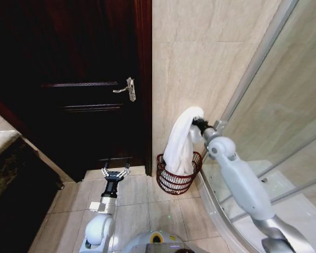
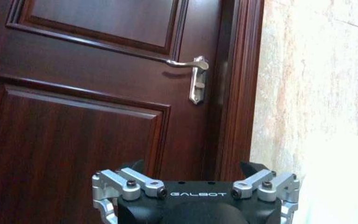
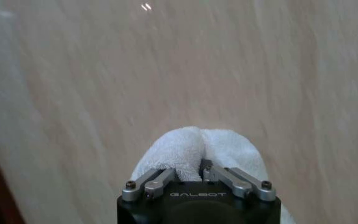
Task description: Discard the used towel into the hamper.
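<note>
Towel [image 1: 181, 142] clamped in R hand [image 1: 198, 125], over hamper [image 1: 178, 176], L hand [image 1: 115, 173] apart nr door [image 1: 68, 79].

White terry towel [image 1: 182, 141] hanging bunched from right gripper [image 1: 198, 125], fingers pinching its top fold, lower end trailing into hamper [image 1: 177, 179]. Hamper: small round dark reddish-brown openwork basket, thin ribs, rim wider than base, sitting upright on tiled floor against beige wall, beside dark door.

Towel [image 1: 180, 145] hides hamper [image 1: 175, 183] interior — right fingertips buried.
</note>
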Tool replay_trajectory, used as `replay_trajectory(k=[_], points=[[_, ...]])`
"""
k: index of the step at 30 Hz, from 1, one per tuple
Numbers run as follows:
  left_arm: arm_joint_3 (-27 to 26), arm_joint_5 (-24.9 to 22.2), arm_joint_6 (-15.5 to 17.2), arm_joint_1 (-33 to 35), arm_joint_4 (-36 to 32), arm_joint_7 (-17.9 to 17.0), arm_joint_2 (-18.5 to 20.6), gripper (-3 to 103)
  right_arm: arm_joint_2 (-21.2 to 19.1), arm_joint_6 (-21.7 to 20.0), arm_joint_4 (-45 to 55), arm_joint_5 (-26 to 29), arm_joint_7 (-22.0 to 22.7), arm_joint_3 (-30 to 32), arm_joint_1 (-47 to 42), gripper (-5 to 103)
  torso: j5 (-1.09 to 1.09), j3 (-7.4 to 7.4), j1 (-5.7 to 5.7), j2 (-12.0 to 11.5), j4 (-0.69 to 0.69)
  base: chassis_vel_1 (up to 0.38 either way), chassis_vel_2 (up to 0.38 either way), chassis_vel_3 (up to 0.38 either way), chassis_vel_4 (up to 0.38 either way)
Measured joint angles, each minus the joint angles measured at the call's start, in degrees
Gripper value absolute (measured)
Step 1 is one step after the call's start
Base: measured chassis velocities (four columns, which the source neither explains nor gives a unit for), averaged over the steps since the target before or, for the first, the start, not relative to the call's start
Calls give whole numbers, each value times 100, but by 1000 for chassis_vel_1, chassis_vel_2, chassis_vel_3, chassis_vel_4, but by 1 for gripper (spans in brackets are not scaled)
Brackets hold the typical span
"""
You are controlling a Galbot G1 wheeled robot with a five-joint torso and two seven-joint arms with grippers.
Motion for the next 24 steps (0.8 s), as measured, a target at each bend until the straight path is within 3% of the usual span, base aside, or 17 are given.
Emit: replay_trajectory(k=[4, 18, 24], points=[[-6, -12, -5, 10, -5, 2, 30, 100, 187, 21, -363, -215, 6, 62, -261, 11, 0, 0, 0, 0, 0, 0, 0, 0, 0], [21, 1, 17, -3, 88, -7, -85, 100, 522, -44, -468, -128, -387, 288, -923, 11, 0, -1, -1, 0, 0, 0, 0, 0, 0], [39, 47, 62, 12, 77, -10, -111, 100, 661, -77, -619, -118, -453, 332, -973, 11, 1, -57, -54, -111, 0, 0, 0, 0, 0]])
